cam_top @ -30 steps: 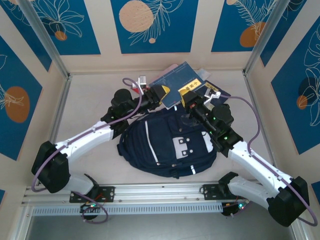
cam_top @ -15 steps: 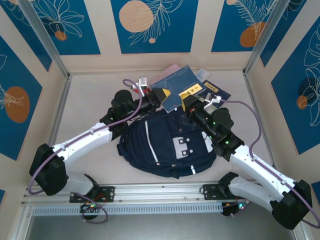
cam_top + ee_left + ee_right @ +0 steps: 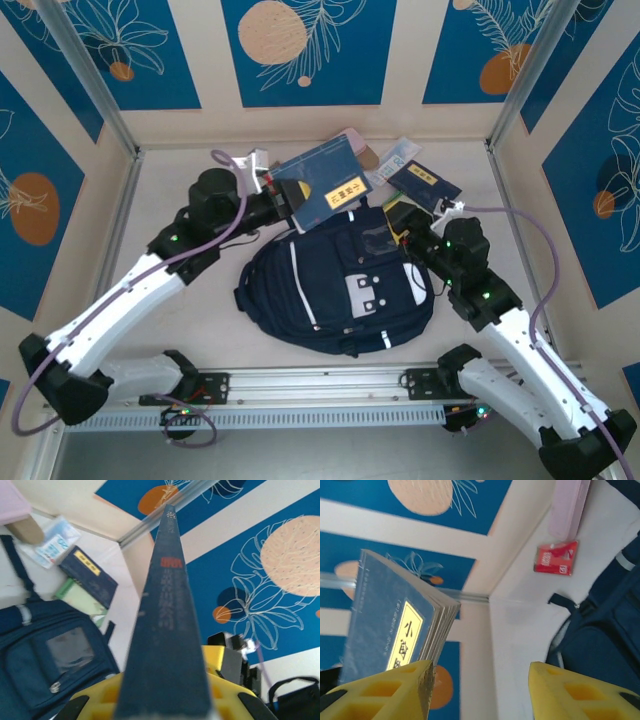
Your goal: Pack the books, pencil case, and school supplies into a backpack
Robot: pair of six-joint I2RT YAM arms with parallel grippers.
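My left gripper [image 3: 288, 194] is shut on one edge of a dark navy book [image 3: 322, 180] with a yellow label and holds it tilted in the air above the backpack's top; the book's spine [image 3: 167, 615] runs out between its yellow fingers [image 3: 235, 690]. The navy striped backpack [image 3: 335, 285] lies flat in the middle. My right gripper [image 3: 400, 220] stands open over the backpack's top right corner, and the same book [image 3: 390, 625] sits beside its left finger. A second navy book [image 3: 425, 185], the white-and-blue packet [image 3: 395, 157], the pink pencil case [image 3: 568, 507] and a small red book [image 3: 556, 558] lie behind the backpack.
A pale green flat item [image 3: 82, 597] lies between the second navy book and the backpack. Patterned walls and metal posts [image 3: 520, 75] close in the back and sides. Bare table [image 3: 180, 200] stretches left of the backpack.
My right gripper opened, let go of the navy book and drew back to the right. My left arm swung left, lifting the book with it.
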